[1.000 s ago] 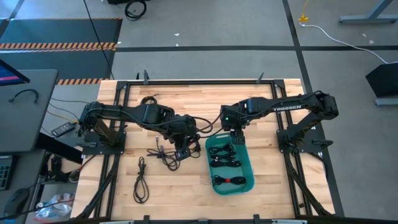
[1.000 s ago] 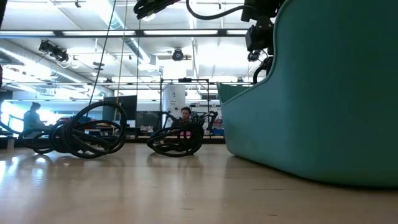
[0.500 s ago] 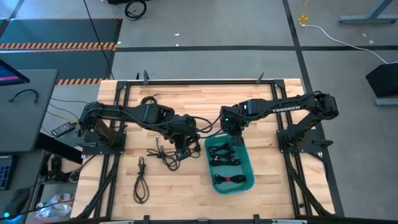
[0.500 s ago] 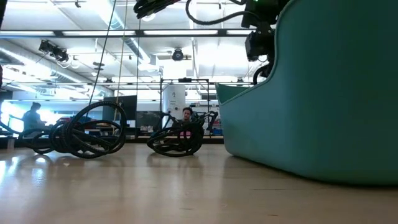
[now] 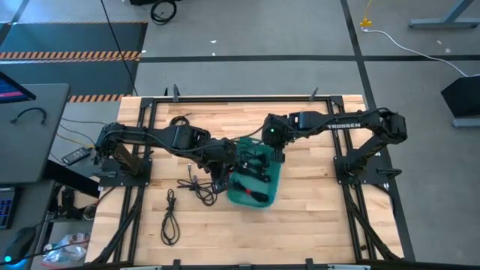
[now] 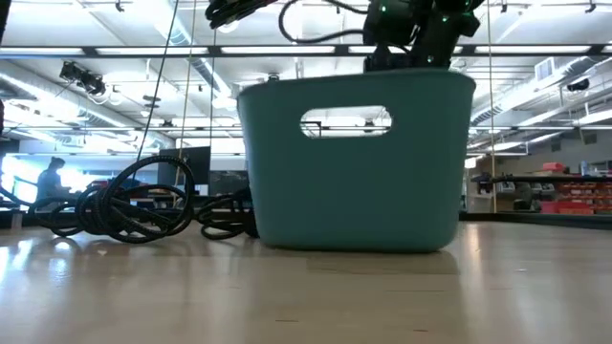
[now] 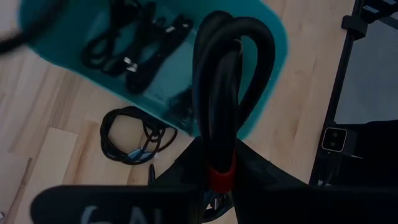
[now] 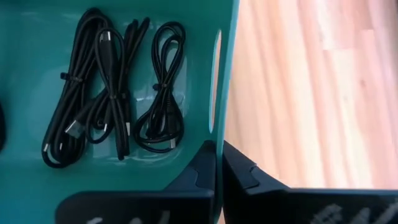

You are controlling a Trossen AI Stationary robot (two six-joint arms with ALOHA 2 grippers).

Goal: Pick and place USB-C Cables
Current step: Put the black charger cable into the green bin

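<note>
The teal tub [image 5: 253,189] stands on the table's middle with several black USB-C cables [image 8: 106,99] lying on its floor. My right gripper [image 8: 217,165] is shut on its far rim. Just left of the tub, my left gripper [image 5: 223,171] hangs above the table, shut on a looped cable with a red band [image 7: 224,93]. A tied cable bundle [image 7: 134,134] lies on the wood beside the tub. One long loop of cable [image 5: 171,217] rests at the near left. My left gripper pinches the looped cable at its red band [image 7: 219,177] between the two fingers, pointing down. The loop sticks out past the fingertips, clear of the table. My right gripper grips the rim of the tub's far end wall [image 8: 219,138], the wall with a hand slot [image 8: 216,81]. One finger is inside the tub, one outside, coming from above. The tub's bottom rests on the table.
More black cable loops [image 6: 134,205] lie on the wood left of the tub. A black metal frame [image 5: 225,99] runs along the table's far edge and sides. Bare wood shows to the right of the tub and along the near edge.
My right gripper has shut on the tub's rim and gone toward the table's left and far edge. The tub has slid along the table with it and turned about, ending next to my left gripper and the loose cables.
</note>
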